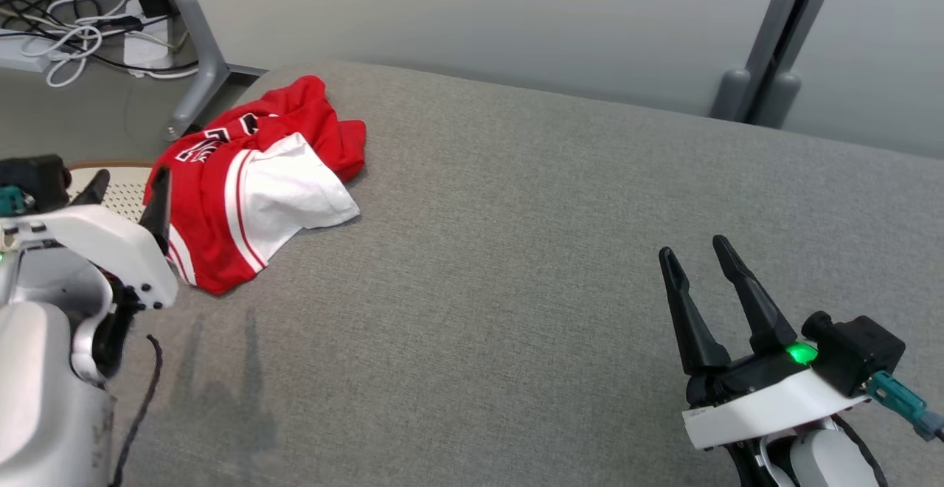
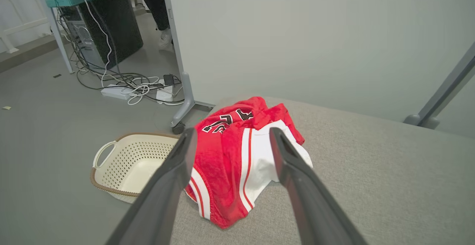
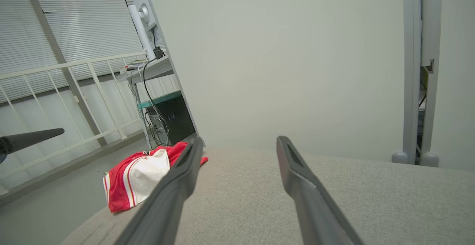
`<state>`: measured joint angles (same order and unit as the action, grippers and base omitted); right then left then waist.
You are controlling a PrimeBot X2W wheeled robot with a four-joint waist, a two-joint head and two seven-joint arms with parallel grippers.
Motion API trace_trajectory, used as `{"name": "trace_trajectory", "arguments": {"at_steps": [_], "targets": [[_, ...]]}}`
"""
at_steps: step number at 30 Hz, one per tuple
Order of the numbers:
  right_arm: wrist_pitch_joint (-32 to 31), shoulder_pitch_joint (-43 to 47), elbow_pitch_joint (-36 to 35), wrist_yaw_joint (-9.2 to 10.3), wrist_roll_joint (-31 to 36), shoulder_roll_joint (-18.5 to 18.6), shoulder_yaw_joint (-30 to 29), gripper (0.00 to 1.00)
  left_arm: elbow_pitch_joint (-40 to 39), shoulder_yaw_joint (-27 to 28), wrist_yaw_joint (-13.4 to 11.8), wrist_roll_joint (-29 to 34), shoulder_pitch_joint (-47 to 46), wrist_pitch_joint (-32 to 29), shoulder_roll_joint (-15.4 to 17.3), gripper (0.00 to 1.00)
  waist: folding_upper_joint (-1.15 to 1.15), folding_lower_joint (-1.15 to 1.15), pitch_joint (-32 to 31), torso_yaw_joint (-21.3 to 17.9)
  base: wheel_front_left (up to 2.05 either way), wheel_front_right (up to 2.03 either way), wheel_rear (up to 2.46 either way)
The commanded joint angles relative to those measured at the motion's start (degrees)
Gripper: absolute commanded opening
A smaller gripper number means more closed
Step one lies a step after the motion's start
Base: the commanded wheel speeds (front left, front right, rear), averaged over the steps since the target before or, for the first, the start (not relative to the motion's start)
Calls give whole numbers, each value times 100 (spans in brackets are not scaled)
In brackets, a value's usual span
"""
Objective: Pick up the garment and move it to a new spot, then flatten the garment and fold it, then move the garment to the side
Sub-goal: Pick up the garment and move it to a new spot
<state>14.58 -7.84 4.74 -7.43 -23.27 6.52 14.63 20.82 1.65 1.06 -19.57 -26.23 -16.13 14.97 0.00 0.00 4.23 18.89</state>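
Garment (image 1: 243, 199), red/white with black lettering, sits crumpled in 1 heap at the far-left corner of the grey fabric counter (image 1: 516, 266), its lower edge hanging over the counter's left side. Left gripper (image 1: 130, 186): jaws wide apart, empty, near the heap's left edge; in its wrist view the 2 fingers (image 2: 174, 170) frame the garment from the near side, can't tell if they touch cloth. Right gripper (image 1: 693, 247): jaws apart, empty, over bare counter at the near right, well apart from the garment. Cream perforated basket (image 2: 107, 190) on the floor just beside the counter's left edge, under the overhang. Cables (image 2: 130, 85) and a power strip lie on the floor beyond it, near a partition leg (image 2: 187, 100).
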Motion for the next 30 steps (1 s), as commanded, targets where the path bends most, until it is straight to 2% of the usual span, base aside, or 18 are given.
{"name": "trace_trajectory", "arguments": {"at_steps": [1,10,17,25,30], "targets": [[-46,-131,-79,-11,-69,19,-1,100,203,43,45,-71,-248,-150,87,100,0,0,185,-184,0,0,0],[-242,-472,-471,-10,-168,71,27,100,1568,236,216,-383,-1415,-959,650,100,0,0,841,-870,0,0,0],[-249,-639,-577,-11,-134,58,8,100,2485,332,284,-462,-1791,-977,1003,100,0,0,1209,-1316,0,0,0],[-189,-712,-541,-11,-139,76,-10,100,3302,204,432,-512,-1800,-1140,1079,100,0,0,1363,-1489,0,0,0],[-178,-758,-509,-11,-108,66,-17,100,3585,81,392,-397,-1895,-1001,1148,99,0,0,1382,-1489,0,0,0]]}}
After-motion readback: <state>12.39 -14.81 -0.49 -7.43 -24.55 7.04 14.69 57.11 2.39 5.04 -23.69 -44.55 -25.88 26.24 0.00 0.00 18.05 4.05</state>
